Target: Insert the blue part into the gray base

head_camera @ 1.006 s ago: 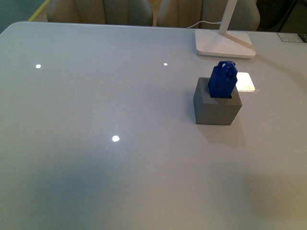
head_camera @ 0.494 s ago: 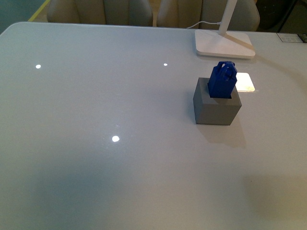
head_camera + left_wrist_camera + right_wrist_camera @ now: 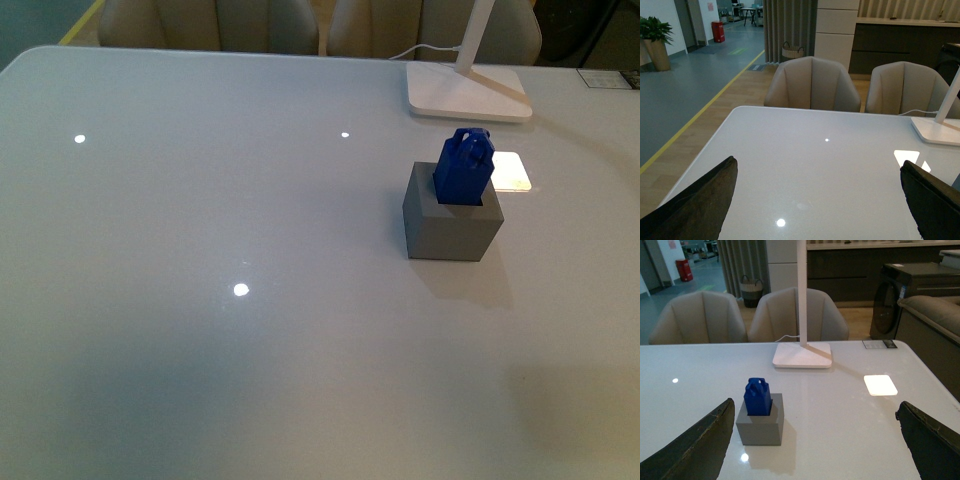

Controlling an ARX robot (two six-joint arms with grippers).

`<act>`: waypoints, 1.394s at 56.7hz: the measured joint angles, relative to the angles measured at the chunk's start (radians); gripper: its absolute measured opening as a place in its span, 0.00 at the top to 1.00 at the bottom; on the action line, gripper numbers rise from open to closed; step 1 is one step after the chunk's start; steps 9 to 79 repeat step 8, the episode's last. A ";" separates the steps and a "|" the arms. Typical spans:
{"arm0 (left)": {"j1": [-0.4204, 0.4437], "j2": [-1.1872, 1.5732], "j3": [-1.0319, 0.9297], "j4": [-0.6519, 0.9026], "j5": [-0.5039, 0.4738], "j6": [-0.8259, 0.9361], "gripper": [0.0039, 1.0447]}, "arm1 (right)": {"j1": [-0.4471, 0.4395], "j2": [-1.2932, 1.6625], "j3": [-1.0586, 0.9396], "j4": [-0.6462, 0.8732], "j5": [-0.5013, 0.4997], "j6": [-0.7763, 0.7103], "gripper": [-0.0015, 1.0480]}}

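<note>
The blue part [image 3: 463, 166] stands upright in the square hole of the gray base [image 3: 452, 225], its loop handle on top, on the white table right of centre. Both show in the right wrist view too, the blue part [image 3: 757, 396] seated in the gray base [image 3: 761, 426]. My right gripper [image 3: 815, 412] is open and empty, well back from the base. My left gripper [image 3: 817, 167] is open and empty over bare table. Neither arm shows in the front view.
A white lamp foot [image 3: 467, 92] with its stem and cord stands at the table's far edge behind the base. Beige chairs [image 3: 811, 83] line the far side. Bright light patches lie on the glossy table [image 3: 200, 330].
</note>
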 joint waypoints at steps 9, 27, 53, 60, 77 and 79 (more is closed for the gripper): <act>0.000 0.000 0.000 0.000 0.000 0.000 0.07 | 0.000 0.000 0.000 0.000 0.000 0.000 0.09; 0.000 0.000 0.000 0.000 0.000 0.000 0.07 | 0.000 0.000 0.000 0.000 0.000 0.000 0.09; 0.000 0.000 0.000 0.000 0.000 0.000 0.07 | 0.000 0.000 0.000 0.000 0.000 0.000 0.09; 0.000 0.000 0.000 0.000 0.000 0.000 0.07 | 0.000 0.000 0.000 0.000 0.000 0.000 0.09; 0.000 0.000 0.000 0.000 0.000 0.000 0.07 | 0.000 0.000 0.000 0.000 0.000 0.000 0.09; 0.000 0.000 0.000 0.000 0.000 0.000 0.07 | 0.000 0.000 0.000 0.000 0.000 0.000 0.09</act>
